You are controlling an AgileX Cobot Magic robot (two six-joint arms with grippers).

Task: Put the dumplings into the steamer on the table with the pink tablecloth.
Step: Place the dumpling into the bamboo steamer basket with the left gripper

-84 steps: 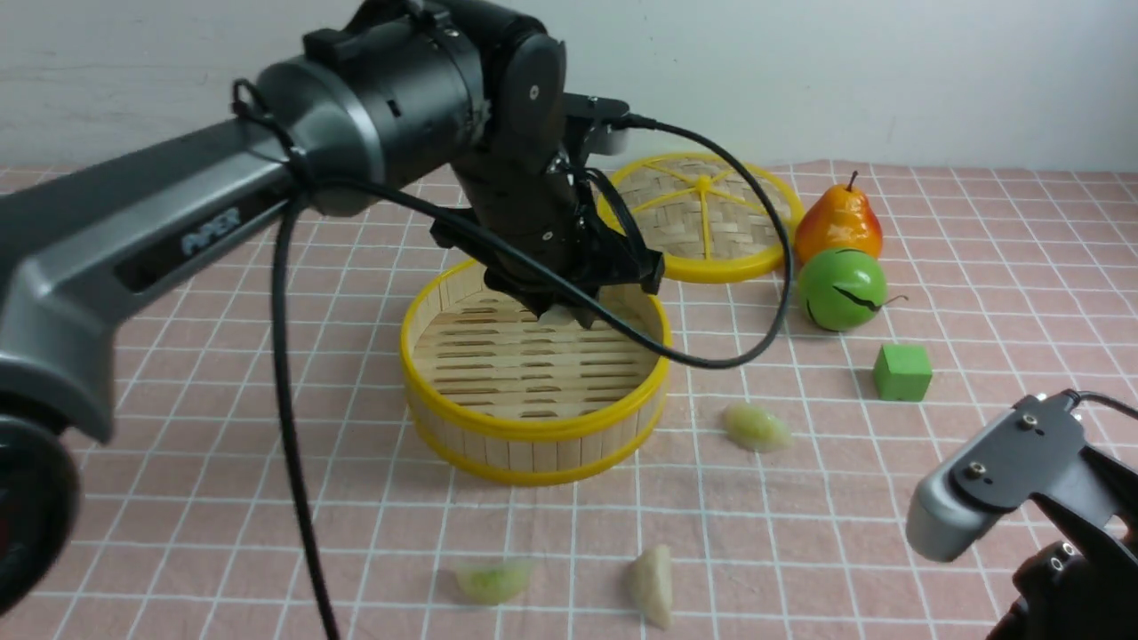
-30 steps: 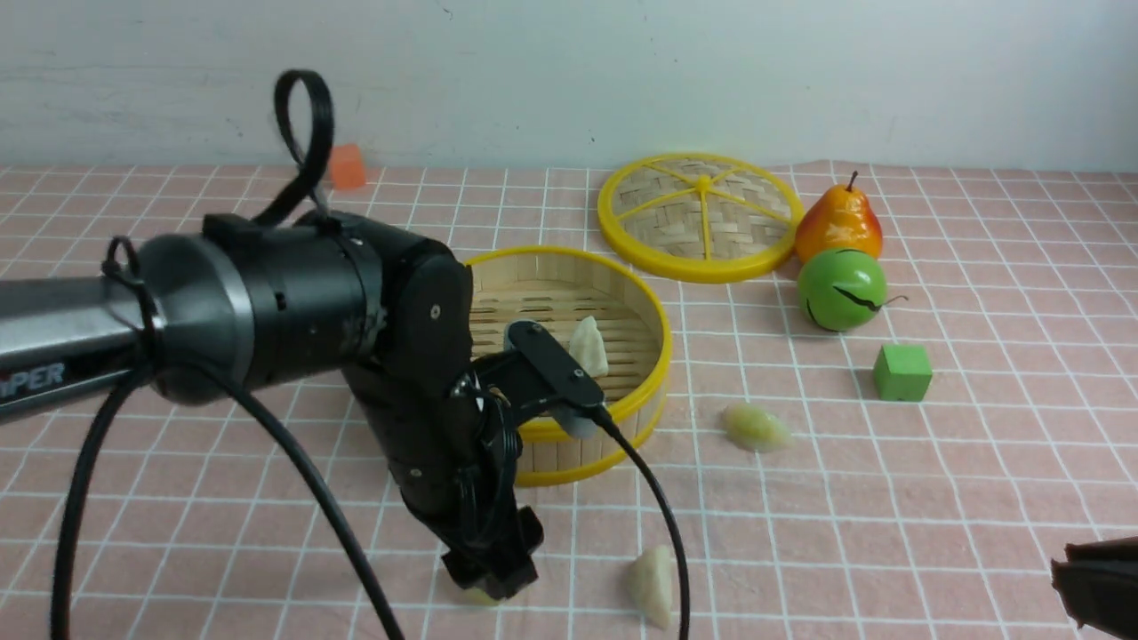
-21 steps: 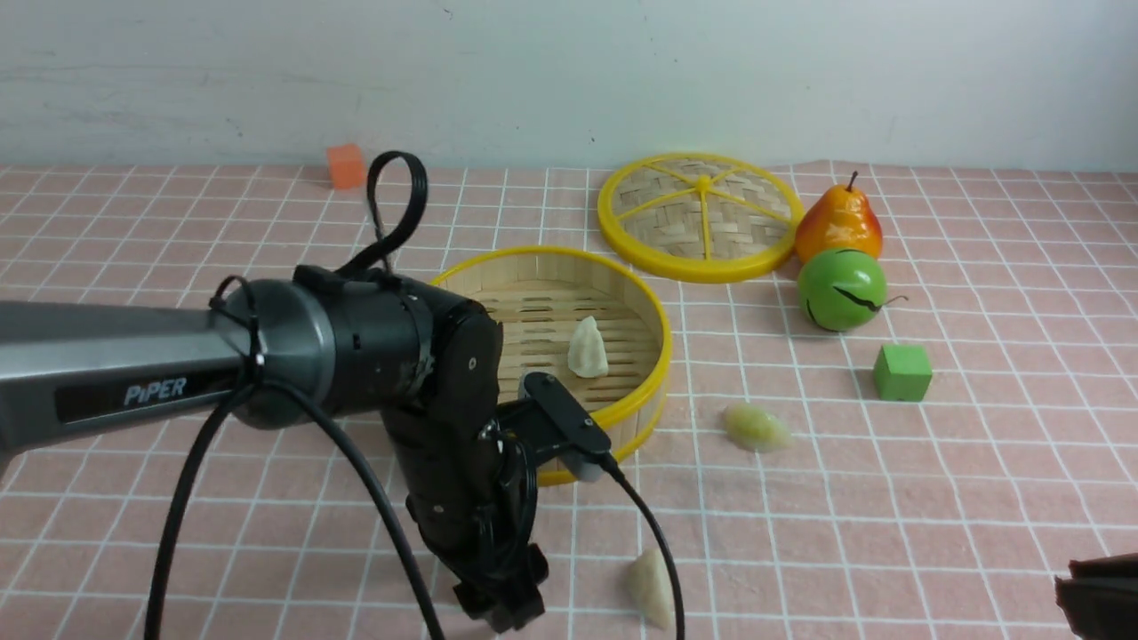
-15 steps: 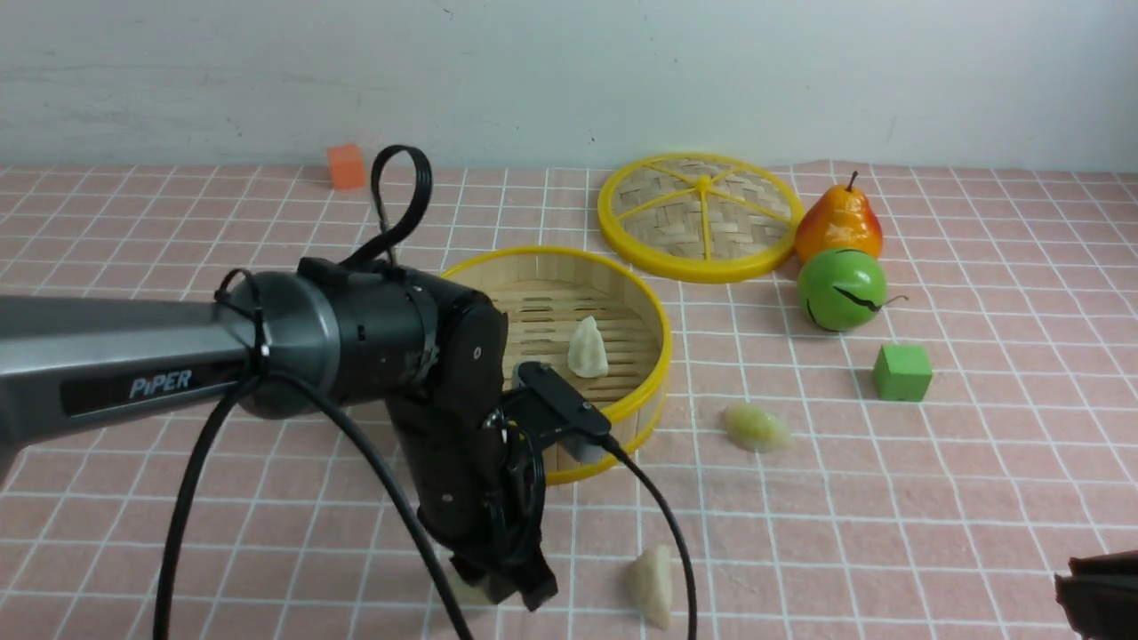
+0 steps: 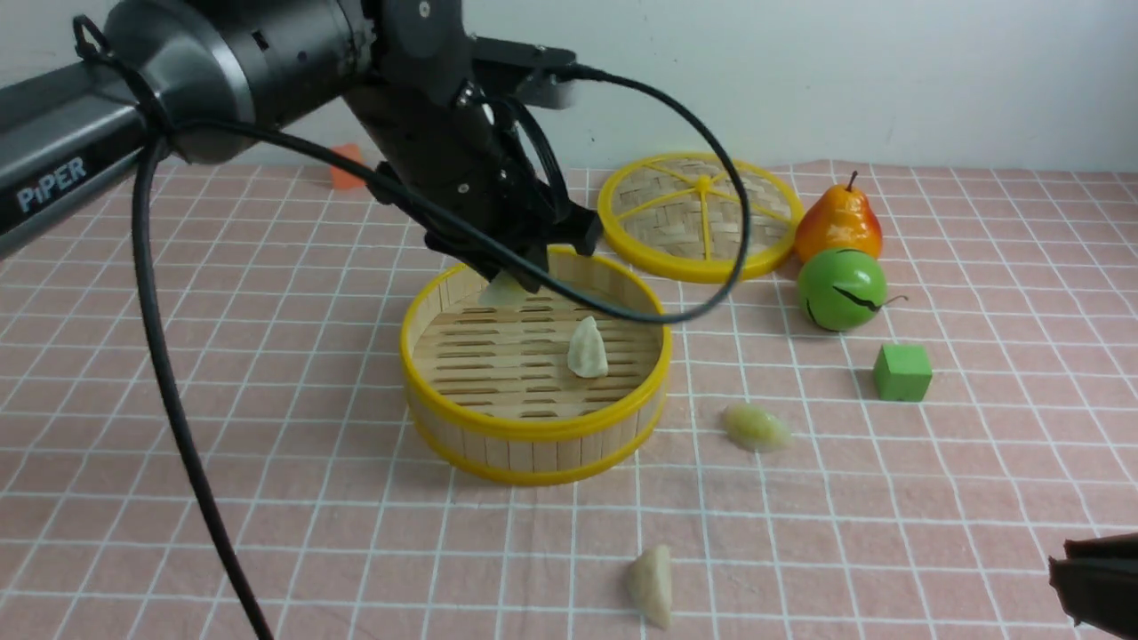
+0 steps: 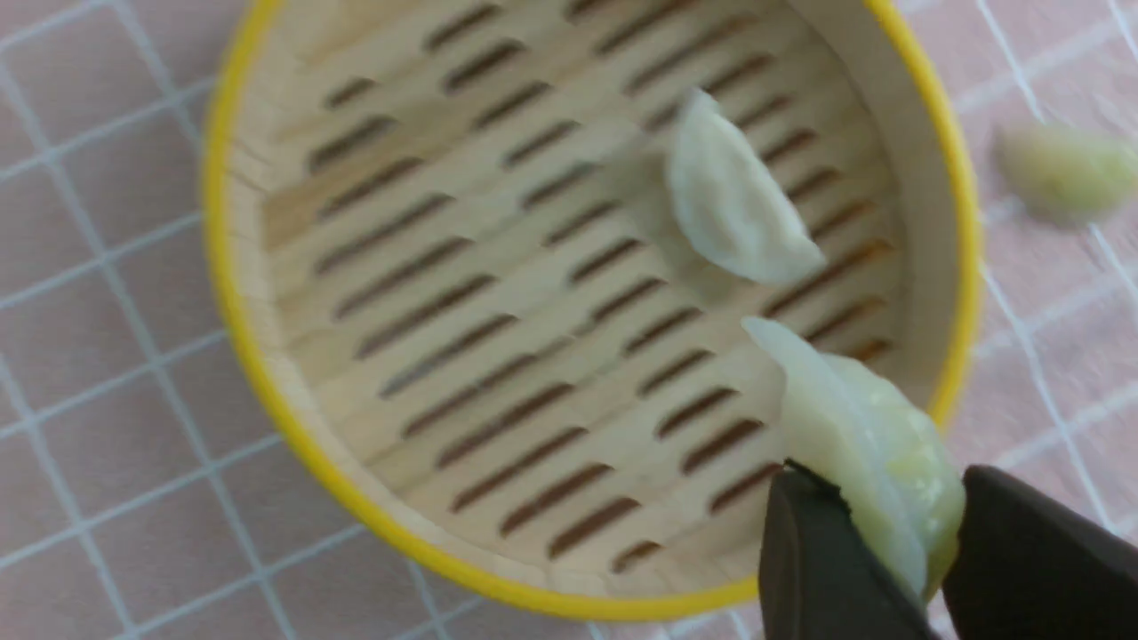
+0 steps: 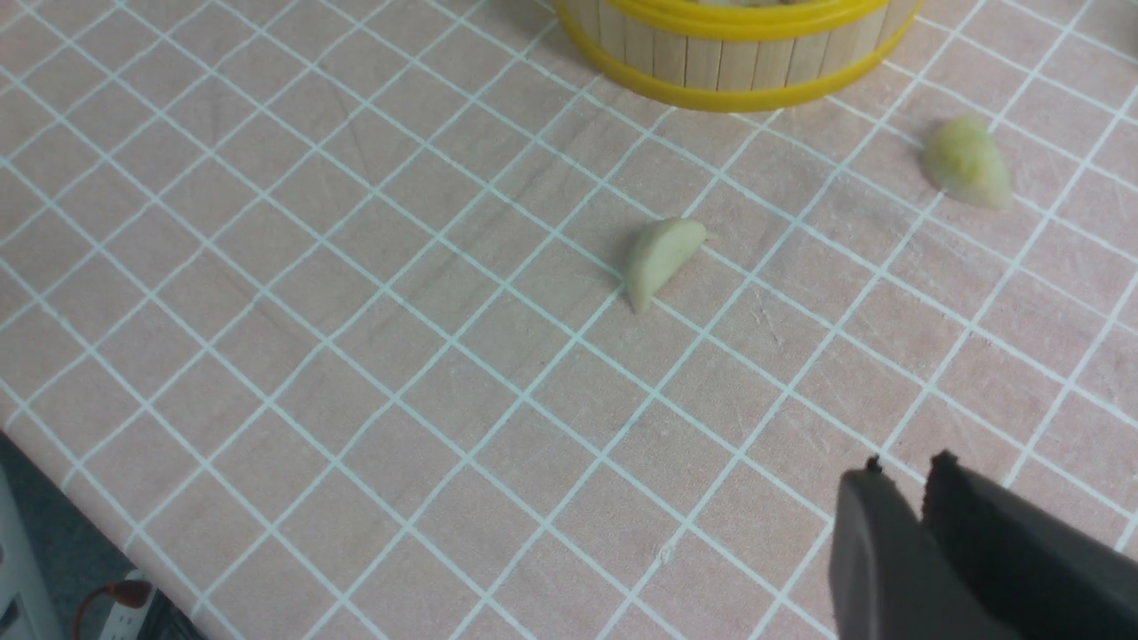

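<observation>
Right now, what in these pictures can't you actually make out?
Orange cube: front view, partly behind the left arm's cable.
Right gripper: front view, cut off at the corner.
Held dumpling: front view, upper part hidden by the left gripper.
Loose dumpling: left wrist view, blurred.

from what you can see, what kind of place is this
Likely a robot lab bench staged as a play kitchen: toy dumplings, a bamboo steamer and fake-looking fruit on a pink grid tablecloth, bare wall behind.
</observation>
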